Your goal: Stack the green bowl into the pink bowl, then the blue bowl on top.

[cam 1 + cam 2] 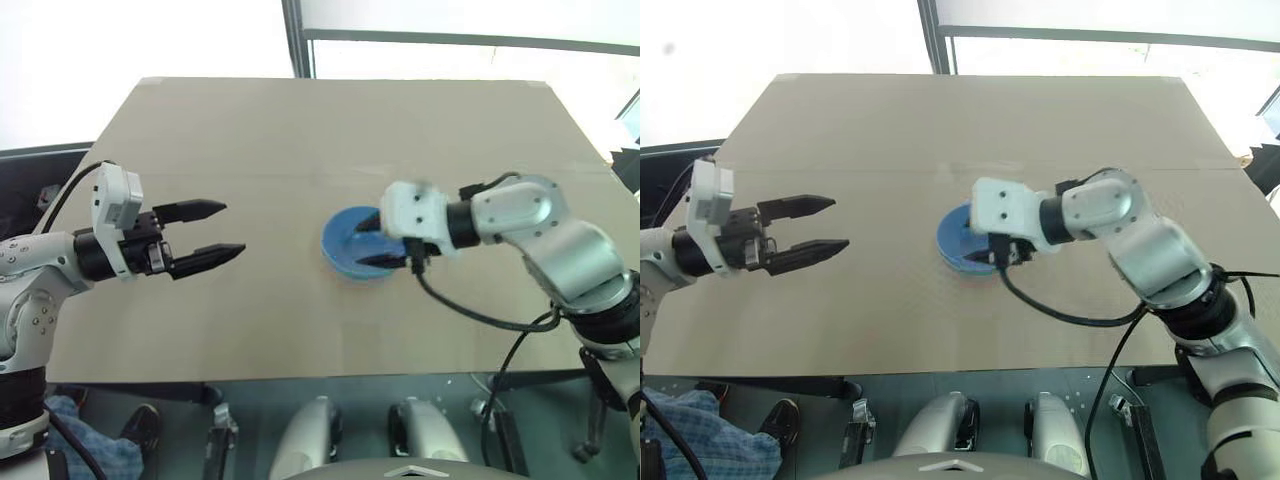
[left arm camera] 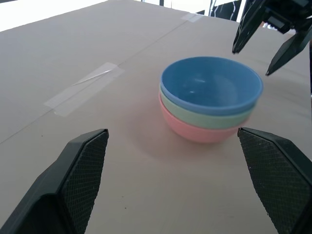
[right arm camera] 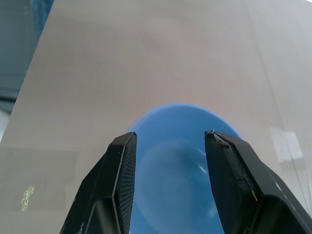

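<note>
In the left wrist view the three bowls stand nested mid-table: the pink bowl (image 2: 194, 131) at the bottom, the green bowl (image 2: 204, 117) inside it, the blue bowl (image 2: 209, 85) on top. From the head the blue bowl (image 1: 343, 247) shows, with a sliver of the green bowl beneath it. My right gripper (image 1: 368, 242) hovers just above the blue bowl's rim, open, its fingers (image 2: 243, 29) apart and clear of the bowl. The right wrist view looks down between the fingers onto the blue bowl (image 3: 170, 170). My left gripper (image 1: 225, 230) is open and empty, held off to the left of the stack and pointing toward it.
The bowls sit on a tan table (image 1: 300, 130) with a strip of clear tape (image 2: 83, 87) on its surface. The table's front edge (image 1: 300, 378) is close to me. A person's plaid-clad leg and shoe (image 1: 700, 440) show below the table's left corner.
</note>
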`<state>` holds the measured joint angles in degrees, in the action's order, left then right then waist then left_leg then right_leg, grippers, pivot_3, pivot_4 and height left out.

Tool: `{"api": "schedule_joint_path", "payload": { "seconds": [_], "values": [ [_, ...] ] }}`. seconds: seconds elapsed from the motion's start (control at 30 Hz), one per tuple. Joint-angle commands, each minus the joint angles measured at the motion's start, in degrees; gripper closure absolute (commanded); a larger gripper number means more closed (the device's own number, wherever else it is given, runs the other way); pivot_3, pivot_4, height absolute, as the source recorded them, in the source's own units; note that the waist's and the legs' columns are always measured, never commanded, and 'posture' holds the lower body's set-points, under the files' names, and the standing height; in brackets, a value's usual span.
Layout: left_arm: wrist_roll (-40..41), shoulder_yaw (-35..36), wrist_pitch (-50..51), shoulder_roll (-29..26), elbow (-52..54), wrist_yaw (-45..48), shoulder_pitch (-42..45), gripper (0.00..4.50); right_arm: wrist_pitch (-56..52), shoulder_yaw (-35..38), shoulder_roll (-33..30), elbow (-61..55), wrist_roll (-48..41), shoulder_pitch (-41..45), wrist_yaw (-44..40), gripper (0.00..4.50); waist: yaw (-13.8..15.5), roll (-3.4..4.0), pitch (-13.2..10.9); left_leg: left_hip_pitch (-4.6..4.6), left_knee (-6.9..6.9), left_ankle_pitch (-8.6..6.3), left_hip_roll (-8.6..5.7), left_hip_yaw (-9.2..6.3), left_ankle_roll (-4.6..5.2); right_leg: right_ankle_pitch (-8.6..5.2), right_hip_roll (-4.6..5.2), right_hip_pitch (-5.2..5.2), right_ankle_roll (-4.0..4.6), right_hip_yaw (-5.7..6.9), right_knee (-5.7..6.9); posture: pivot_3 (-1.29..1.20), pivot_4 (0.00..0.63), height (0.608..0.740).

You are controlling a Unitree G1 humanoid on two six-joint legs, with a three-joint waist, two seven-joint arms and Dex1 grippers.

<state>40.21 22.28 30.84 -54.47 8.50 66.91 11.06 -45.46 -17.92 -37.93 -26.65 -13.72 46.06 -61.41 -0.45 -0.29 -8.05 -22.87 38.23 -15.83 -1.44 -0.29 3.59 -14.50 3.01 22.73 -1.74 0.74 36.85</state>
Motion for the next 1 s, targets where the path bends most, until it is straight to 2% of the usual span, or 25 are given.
{"api": "schedule_joint_path", "payload": {
  "seconds": [0.03, 0.13, 0.23, 0.33, 0.47, 0.57, 0.67, 0.83, 1.0],
  "values": [
    [0.71, 1.69, 1.15, 0.15, 2.73, -3.14, 0.34, 0.00, -2.17, 9.37, -1.49, -2.21, -5.22, -2.09, 0.95, 2.13, -0.07, -0.02, 0.01, 0.00, 0.00, -0.01, 0.00, 0.00, 0.01, 0.00, 0.00, 0.00, 0.00, 0.00, 0.00, 0.00, 0.150, 0.740],
    [-0.53, 2.24, 0.69, 2.12, 5.51, -7.08, -2.67, 0.00, -6.61, 19.32, -3.65, -4.31, -10.81, -7.98, 2.18, 2.13, -0.04, 0.00, 0.01, 0.00, -0.06, -0.01, 0.01, -0.01, 0.01, 0.00, 0.01, 0.00, 0.00, 0.00, -0.04, 0.00, 0.150, 0.740],
    [-3.31, 1.60, -1.91, 4.97, 7.28, -11.02, -5.07, 0.00, -10.29, 23.86, -6.47, -6.99, -14.17, -12.70, 2.92, 2.13, -0.03, 0.00, 0.00, -0.01, -0.15, -0.02, 0.00, 0.00, 0.03, 0.00, 0.04, -0.03, 0.00, -0.02, -0.08, 0.00, 0.150, 0.740],
    [-1.31, 1.70, -1.11, 8.04, 7.88, -12.70, -5.67, 0.00, -12.01, 30.88, -6.75, -8.48, -19.05, -18.10, 4.12, 2.13, -0.04, -0.01, 0.01, -0.01, -0.17, -0.03, 0.03, 0.01, 0.05, 0.00, 0.04, -0.02, 0.00, -0.01, -0.06, 0.00, 0.150, 0.740],
    [-0.91, 1.99, -2.07, 11.18, 9.61, -14.06, -8.31, 0.00, -8.69, 42.45, -4.85, -7.67, -23.47, -29.59, 4.23, 2.13, 0.09, -0.01, 0.01, 0.03, -0.15, -0.12, 0.04, 0.01, 0.20, 0.00, 0.04, -0.08, 0.00, -0.01, -0.06, 0.00, 0.150, 0.740],
    [-2.03, 1.38, -4.23, 12.62, 10.11, -13.49, -11.28, 0.00, -1.48, 48.74, -2.82, -7.90, -24.16, -40.83, 1.67, 2.13, 0.69, -0.10, 0.10, 0.06, -0.15, -0.10, 0.03, 0.02, 0.16, 0.00, 0.05, -0.14, 0.00, -0.01, -0.08, 0.00, 0.150, 0.740],
    [-1.52, 1.26, -5.35, 13.71, 10.32, -13.10, -12.59, 0.00, 3.67, 51.42, -2.34, -6.65, -24.76, -47.33, -0.01, 2.13, 1.06, -0.05, 0.07, 0.05, -0.13, -0.05, 0.03, 0.05, 0.09, 0.00, 0.05, -0.13, 0.00, -0.03, -0.08, 0.00, 0.150, 0.740],
    [-1.20, 0.92, -7.80, 15.50, 9.71, -12.23, -13.19, 0.00, 11.45, 53.47, -0.50, -1.93, -24.19, -52.49, -0.60, 2.13, 1.22, -0.02, 0.14, 0.24, -0.05, -0.14, 0.07, 0.06, 0.22, -0.01, 0.05, -0.23, 0.01, -0.03, -0.01, 0.00, 0.150, 0.740],
    [-1.32, 1.44, -9.33, 15.83, 9.68, -11.59, -14.71, 0.00, 19.33, 51.75, -0.79, 2.43, -20.95, -58.15, -3.34, 2.13, 1.32, 0.01, 0.14, 0.16, -0.05, -0.14, 0.06, 0.05, 0.24, -0.01, 0.05, -0.22, 0.01, -0.03, -0.04, 0.00, 0.150, 0.740]
  ]
}}
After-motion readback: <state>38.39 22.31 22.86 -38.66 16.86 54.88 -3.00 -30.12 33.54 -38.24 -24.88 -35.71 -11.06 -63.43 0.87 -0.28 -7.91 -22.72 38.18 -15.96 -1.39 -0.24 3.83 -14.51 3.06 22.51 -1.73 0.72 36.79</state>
